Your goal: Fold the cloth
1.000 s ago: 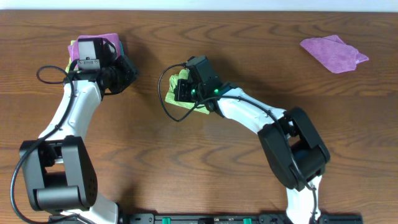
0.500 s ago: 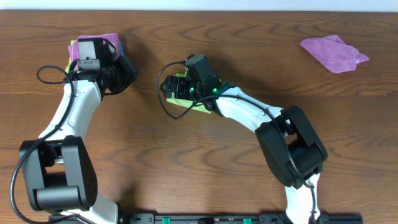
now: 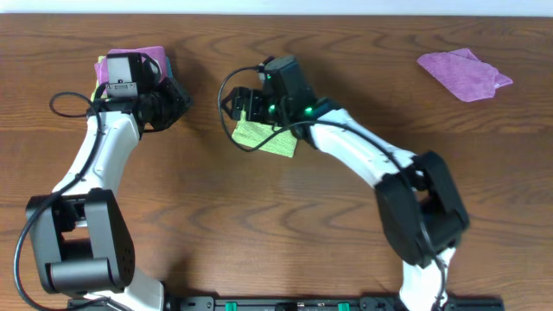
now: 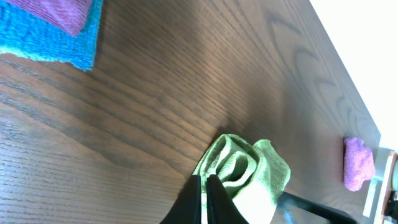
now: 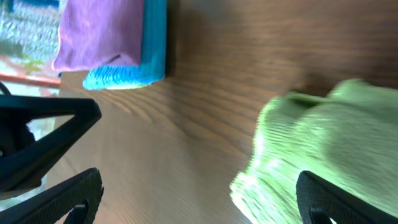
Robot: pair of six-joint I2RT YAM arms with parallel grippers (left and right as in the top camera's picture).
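— Two claws over the table (image 3: 259, 225). Left claw (image 3: 177, 98) first?

— Jaws pressed together, nothing between them. In its wrist view the fingers (image 4: 198, 199) meet in a thin line.

— What lies by it?

— Behind it, partly under the wrist: a blue cloth (image 4: 59, 46), folded flat, with a purple cloth (image 4: 53, 11) on top. Both lie apart from the fingertips.

— And the green cloth (image 3: 268, 138)?

— Out ahead of the left claw, well apart from it. It is bunched into a rough fold on bare wood. It sits at the right claw (image 3: 239, 105), just behind the fingertips and partly under that wrist.

— State of the right claw?

— Spread wide, holding nothing. In its wrist view the fingers (image 5: 348, 199) stand at opposite edges, with wood grain between them. The green cloth fills the side nearest one finger. Whether it touches that finger, cannot tell. The blue and purple stack shows beyond the claw's tips, across open table.

— Anything further right?

— A loose purple cloth (image 3: 464, 73), crumpled, lies far behind the right claw near the table's back edge, well apart from both arms.
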